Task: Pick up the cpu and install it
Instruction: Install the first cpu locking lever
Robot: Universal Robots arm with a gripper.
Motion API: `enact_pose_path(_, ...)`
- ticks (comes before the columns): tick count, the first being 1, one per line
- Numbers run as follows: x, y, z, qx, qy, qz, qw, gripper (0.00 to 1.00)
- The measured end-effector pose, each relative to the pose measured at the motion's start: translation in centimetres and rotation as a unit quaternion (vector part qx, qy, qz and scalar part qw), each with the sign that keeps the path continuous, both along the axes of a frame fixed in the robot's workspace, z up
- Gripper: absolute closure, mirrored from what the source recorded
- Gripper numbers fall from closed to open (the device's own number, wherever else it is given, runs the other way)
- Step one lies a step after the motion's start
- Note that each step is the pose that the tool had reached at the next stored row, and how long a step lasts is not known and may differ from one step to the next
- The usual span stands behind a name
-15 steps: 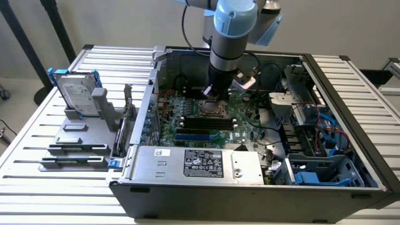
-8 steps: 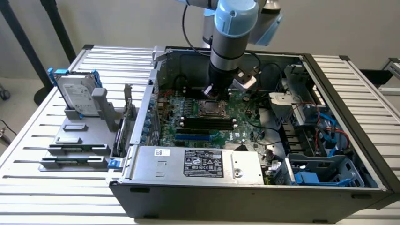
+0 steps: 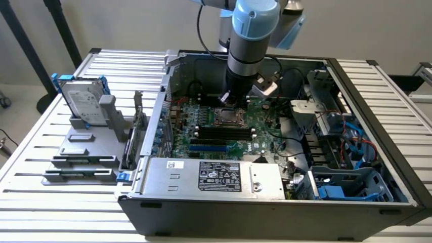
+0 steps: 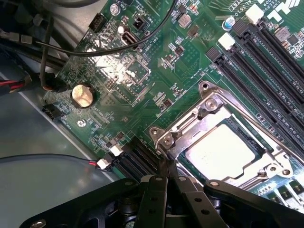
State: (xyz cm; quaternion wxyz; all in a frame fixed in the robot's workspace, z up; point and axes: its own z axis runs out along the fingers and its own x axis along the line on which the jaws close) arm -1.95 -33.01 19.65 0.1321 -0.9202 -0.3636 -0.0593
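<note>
My black gripper is clenched on nothing, its tips just beside the corner of the silver metal socket frame where the flat silver-grey square cpu lies seated.

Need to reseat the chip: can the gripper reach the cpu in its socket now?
Probably yes: the gripper, fingers shut, hangs just beside the socket frame, and nothing covers the cpu.

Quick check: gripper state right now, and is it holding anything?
Gripper: shut, fingers together with nothing between them, at the corner of the socket frame; the cpu sits in the socket.
</note>
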Motion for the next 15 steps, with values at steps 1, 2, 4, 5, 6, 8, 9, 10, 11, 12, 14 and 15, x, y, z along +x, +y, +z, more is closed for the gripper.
enact_pose_path(1, 0.0, 0.0, -0.01, 0.0, 0.0, 0.001, 1.0, 0.89)
enact_pose_path(2, 0.01, 0.0, -0.03, 0.0001, 0.0, 0.002, 1.0, 0.89)
enact_pose_path(4, 0.01, 0.0, -0.08, 0.0001, 0.0, 0.004, 1.0, 0.89)
enact_pose_path(5, 0.01, 0.01, -0.12, 0.0001, 0.0, 0.006, 1.0, 0.89)
enact_pose_path(6, 0.01, 0.0, -0.14, 0.0, 0.0, 0.007, 1.0, 0.89)
enact_pose_path(8, 0.01, 0.0, -0.14, 0.0001, 0.0001, 0.009, 1.0, 0.89)
enact_pose_path(9, 0.01, 0.0, -0.15, 0.0003, 0.0, 0.01, 0.9999, 0.89)
enact_pose_path(10, 0.01, 0.0, -0.16, 0.0004, 0.0, 0.011, 0.9999, 0.89)
enact_pose_path(11, 0.01, 0.0, -0.1, 0.0004, 0.0, 0.011, 0.9999, 0.89)
enact_pose_path(12, 0.02, -0.01, 0.04, 0.0009, -0.0003, 0.011, 0.9999, 0.89)
enact_pose_path(14, -0.02, -0.16, 0.58, 0.0004, 0.0, 0.011, 0.9999, 0.89)
enact_pose_path(15, -0.08, -0.21, 0.82, 0.0004, -0.0001, 0.011, 0.9999, 0.89)
